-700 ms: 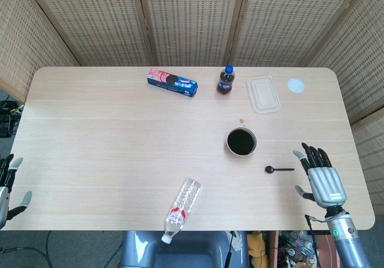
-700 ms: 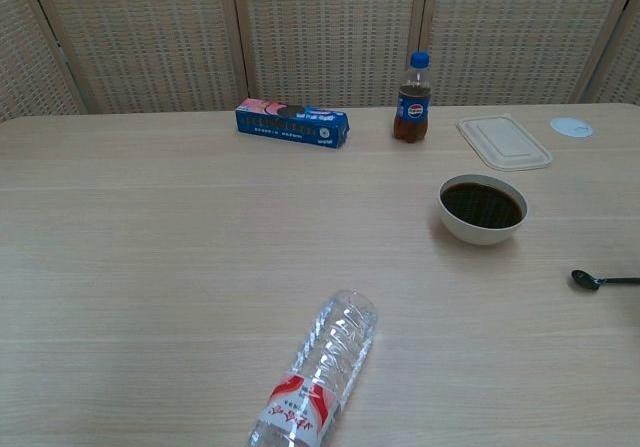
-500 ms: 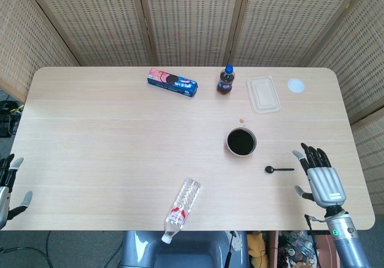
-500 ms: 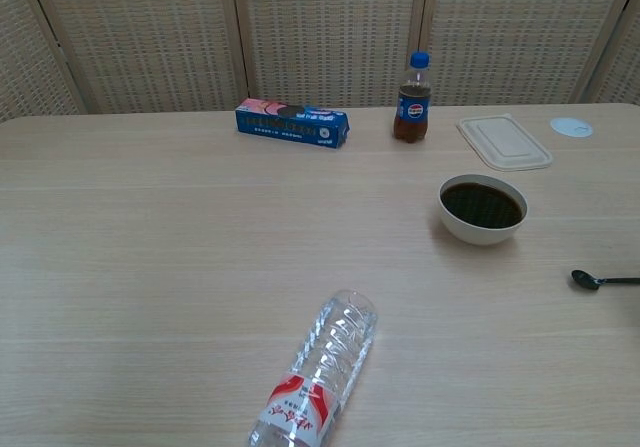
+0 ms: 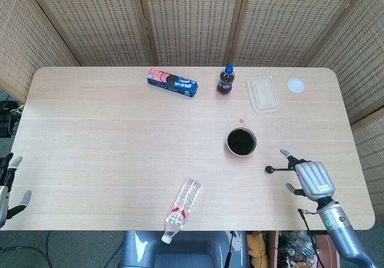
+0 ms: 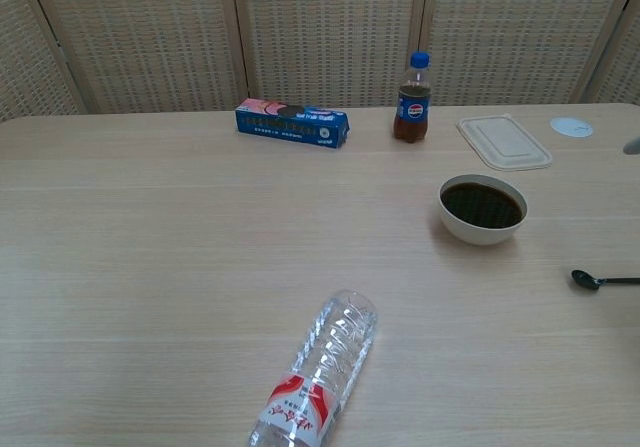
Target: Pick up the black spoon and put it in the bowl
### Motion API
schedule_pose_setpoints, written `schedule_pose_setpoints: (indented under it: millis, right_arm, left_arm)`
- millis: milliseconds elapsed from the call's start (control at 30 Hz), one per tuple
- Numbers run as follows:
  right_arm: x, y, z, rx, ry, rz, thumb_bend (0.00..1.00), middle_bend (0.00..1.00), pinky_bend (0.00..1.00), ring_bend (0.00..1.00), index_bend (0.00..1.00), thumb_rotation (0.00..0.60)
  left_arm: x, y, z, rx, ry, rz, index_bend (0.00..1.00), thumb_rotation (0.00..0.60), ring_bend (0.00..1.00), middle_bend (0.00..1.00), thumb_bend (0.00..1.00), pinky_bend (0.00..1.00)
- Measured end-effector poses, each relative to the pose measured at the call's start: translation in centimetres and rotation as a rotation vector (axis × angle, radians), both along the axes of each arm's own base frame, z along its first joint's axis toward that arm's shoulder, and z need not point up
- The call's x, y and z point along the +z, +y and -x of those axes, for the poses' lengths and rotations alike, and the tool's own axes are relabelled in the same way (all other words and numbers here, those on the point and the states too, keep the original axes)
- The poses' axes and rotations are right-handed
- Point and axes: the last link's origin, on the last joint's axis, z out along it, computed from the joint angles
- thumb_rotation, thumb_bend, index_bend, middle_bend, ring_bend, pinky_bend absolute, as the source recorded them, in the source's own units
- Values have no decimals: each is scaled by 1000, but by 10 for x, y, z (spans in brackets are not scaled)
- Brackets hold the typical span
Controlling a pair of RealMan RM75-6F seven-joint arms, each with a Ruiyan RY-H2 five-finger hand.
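Right hand closes in on the black spoon, fingers half curled and holding nothing.

The spoon lies flat on the counter, just right of the dark-filled bowl; its handle end now sits at or under the hand's fingers, which half a second ago stood well off to the right. Judged from this, the reach is nearly done and the grasp comes next. The left hand idles with fingers apart at the counter's far left edge.
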Motion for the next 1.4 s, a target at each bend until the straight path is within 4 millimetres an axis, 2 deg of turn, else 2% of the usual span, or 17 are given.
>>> schedule_pose_setpoints:
  millis: [133,333,500,800,1100,1400]
  right_arm:
    - [-10,-10,-1,-11,16,-87,710,854,932,903,156,600]
    - [-31,-26,7,-48,46,-199,822,897,965,940,156,600]
    - [-48,-36,10,-68,74,-278,843,915,979,955,158,600]
    - [-64,-40,18,-107,109,-352,865,920,980,957,175,600]
    - [-71,-36,34,-162,147,-379,866,921,981,958,182,600]
    - [-74,-37,38,-178,158,-383,866,921,981,959,184,600]
  left_arm:
    - [0,0,1,6,2,1,0,600,0,0,365,0]
    - [1,0,3,16,5,4,0,600,0,0,365,0]
    - [0,0,4,18,3,9,0,600,0,0,364,0]
    - [-1,-1,6,25,2,16,0,600,0,0,364,0]
    - [-2,-2,6,27,-1,23,0,600,0,0,365,0]
    - [-3,-3,7,30,-3,22,0,600,0,0,364,0]
